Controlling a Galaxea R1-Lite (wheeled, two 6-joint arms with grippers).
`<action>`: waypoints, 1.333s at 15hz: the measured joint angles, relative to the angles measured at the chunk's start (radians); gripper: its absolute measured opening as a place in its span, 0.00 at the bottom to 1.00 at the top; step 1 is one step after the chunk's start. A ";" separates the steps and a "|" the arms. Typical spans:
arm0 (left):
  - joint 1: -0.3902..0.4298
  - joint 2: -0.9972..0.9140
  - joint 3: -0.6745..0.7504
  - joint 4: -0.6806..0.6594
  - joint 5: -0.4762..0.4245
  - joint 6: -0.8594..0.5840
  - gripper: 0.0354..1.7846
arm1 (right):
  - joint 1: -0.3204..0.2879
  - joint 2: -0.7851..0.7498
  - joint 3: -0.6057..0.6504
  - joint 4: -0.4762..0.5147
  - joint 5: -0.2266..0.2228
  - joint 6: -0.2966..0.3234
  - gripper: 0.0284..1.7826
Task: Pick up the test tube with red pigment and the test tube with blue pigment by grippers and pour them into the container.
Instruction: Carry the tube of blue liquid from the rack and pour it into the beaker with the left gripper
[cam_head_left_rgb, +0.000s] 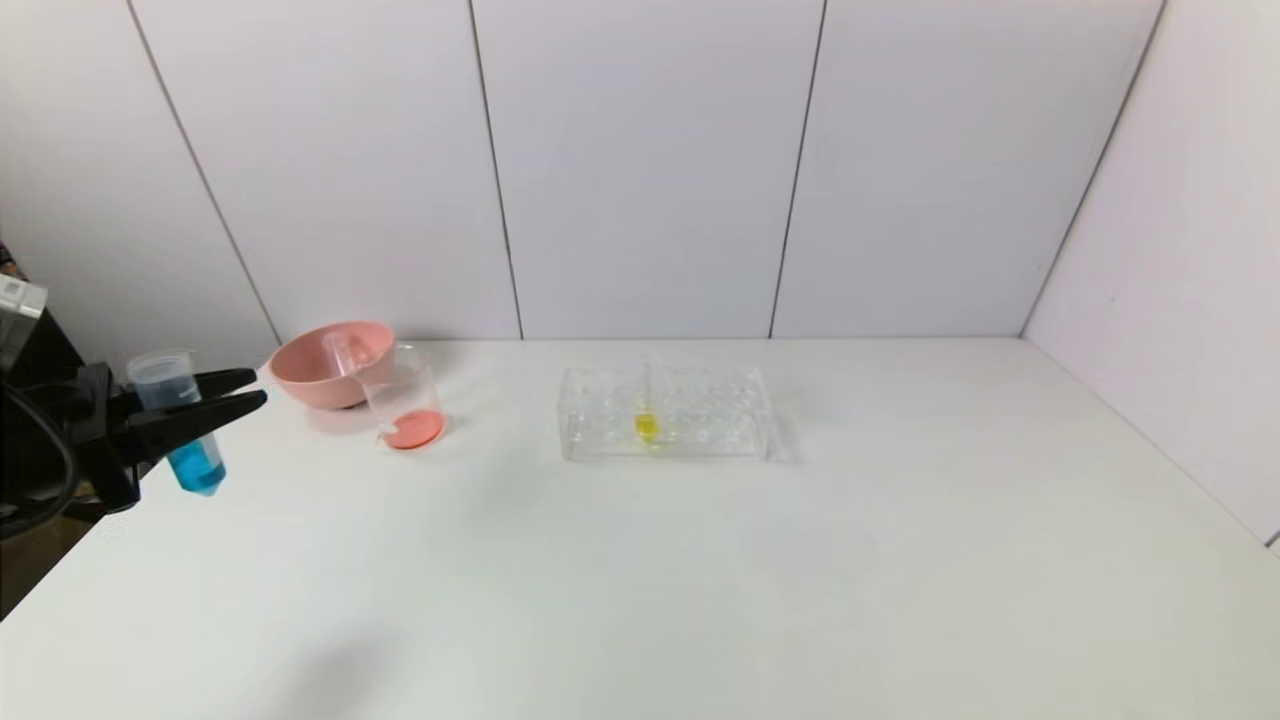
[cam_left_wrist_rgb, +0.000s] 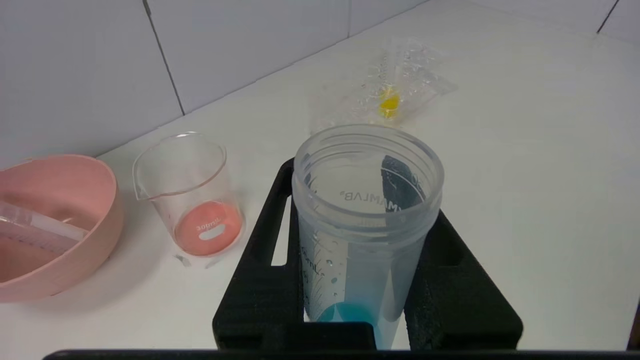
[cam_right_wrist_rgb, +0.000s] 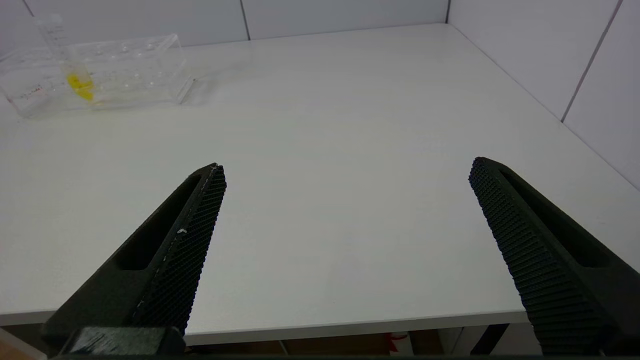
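- Gripping the test tube with blue pigment (cam_head_left_rgb: 178, 420), held near-upright, the left gripper (cam_head_left_rgb: 235, 398) was kept left of the container (cam_head_left_rgb: 405, 405).
- The right gripper (cam_right_wrist_rgb: 345, 200) was seen wide open, empty.

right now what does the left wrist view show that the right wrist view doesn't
Of the two, only the left wrist view shows the left gripper shut on the test tube with blue pigment, the container holding red liquid, and the pink bowl with an empty tube lying in it. Only the right wrist view shows the right gripper, open with nothing between its fingers, near the table's front edge. Both show the clear rack with the yellow tube on the white table.
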 joint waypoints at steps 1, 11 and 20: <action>0.027 0.029 0.000 -0.023 -0.029 0.023 0.29 | 0.000 0.000 0.000 0.000 0.000 0.000 1.00; 0.014 0.263 -0.231 -0.012 -0.029 -0.011 0.29 | 0.000 0.000 0.000 0.000 0.000 0.000 1.00; -0.148 0.519 -0.704 0.226 0.148 -0.014 0.29 | 0.000 0.000 0.000 0.000 0.000 0.000 1.00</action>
